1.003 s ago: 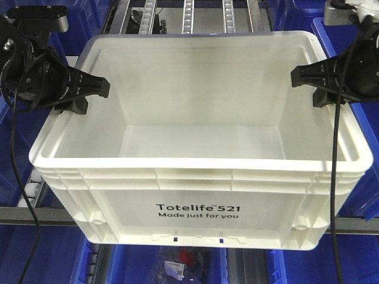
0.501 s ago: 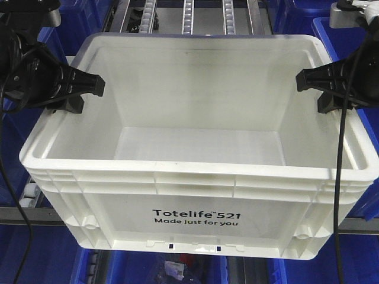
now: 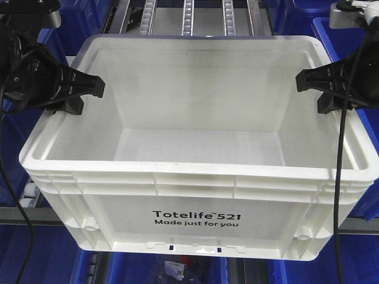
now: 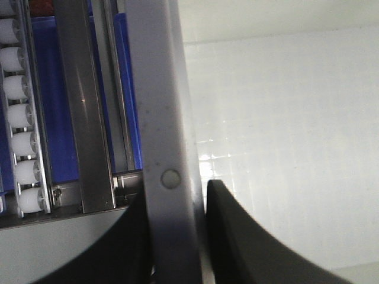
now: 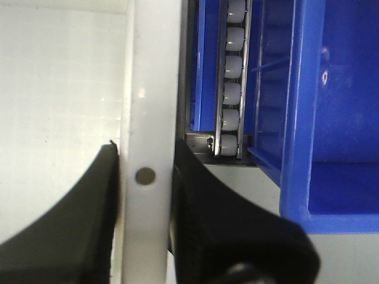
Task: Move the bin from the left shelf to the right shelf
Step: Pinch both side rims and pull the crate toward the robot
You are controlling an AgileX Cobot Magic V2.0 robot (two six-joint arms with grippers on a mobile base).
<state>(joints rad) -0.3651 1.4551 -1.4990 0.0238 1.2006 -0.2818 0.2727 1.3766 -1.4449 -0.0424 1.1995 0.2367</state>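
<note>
The bin (image 3: 195, 201) is a large white tote with black "Totelife 521" print, empty, held level in the middle of the front view. My left gripper (image 3: 83, 94) is shut on its left rim. My right gripper (image 3: 317, 89) is shut on its right rim. In the left wrist view the gripper (image 4: 176, 204) has one jaw outside and one inside the bin's rim (image 4: 160, 112). In the right wrist view the gripper (image 5: 145, 168) clamps the rim (image 5: 151, 77) the same way.
Blue bins (image 3: 349, 35) stand to the right, left (image 3: 15, 136) and below. A roller-conveyor shelf (image 3: 189, 15) runs behind the tote. A grey shelf rail (image 3: 23, 214) crosses under it. Rollers (image 4: 15, 124) and a blue bin (image 5: 331, 118) lie beside the rims.
Over the last second the tote and both grippers came towards the camera; in the last half second nothing has visibly moved.
</note>
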